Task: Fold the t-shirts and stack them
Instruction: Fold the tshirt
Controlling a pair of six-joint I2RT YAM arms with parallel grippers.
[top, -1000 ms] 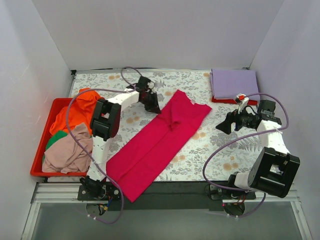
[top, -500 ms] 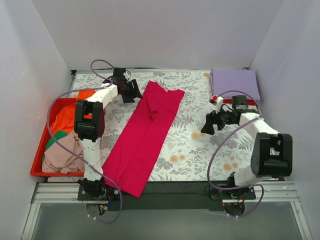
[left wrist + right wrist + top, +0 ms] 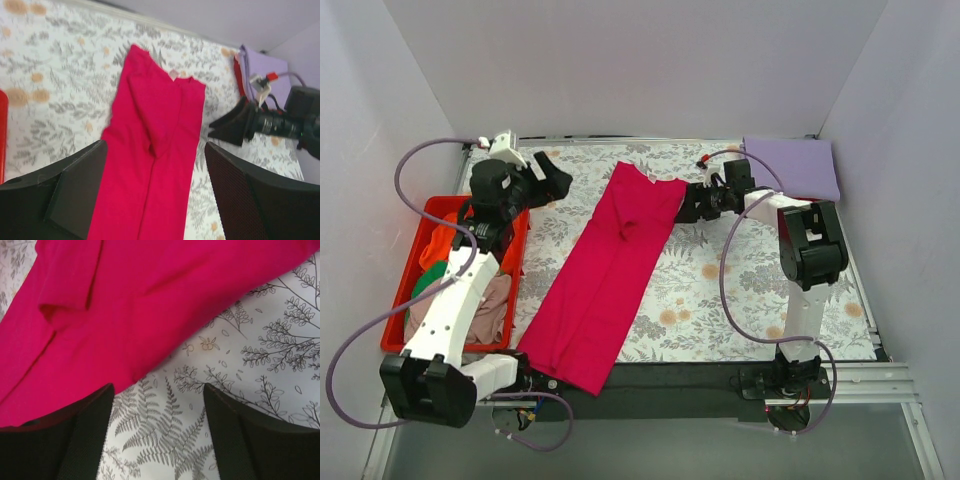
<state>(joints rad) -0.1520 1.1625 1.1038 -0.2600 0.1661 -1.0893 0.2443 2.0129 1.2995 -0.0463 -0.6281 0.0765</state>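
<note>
A crimson-red t-shirt [image 3: 610, 270], folded into a long strip, lies slanted across the floral table from the back centre to the front edge. My left gripper [image 3: 558, 182] hangs open above the table, left of the shirt's far end; in the left wrist view the shirt [image 3: 160, 110] lies below the spread fingers [image 3: 85, 175]. My right gripper [image 3: 692, 205] is open and low beside the shirt's far right corner, with bare tablecloth between its fingers [image 3: 75, 430] and the shirt's edge [image 3: 125, 305] just ahead. A folded lavender t-shirt [image 3: 790, 168] rests at the back right.
A red plastic tray [image 3: 395, 320] at the left holds crumpled orange [image 3: 448, 240], green [image 3: 428, 278] and beige-pink [image 3: 495, 305] shirts. White walls enclose the table on three sides. Purple cables loop off both arms.
The left gripper opened, let go of the shirt's far end and drew back to the left. The right arm swung from the right side over to the shirt's far right corner.
</note>
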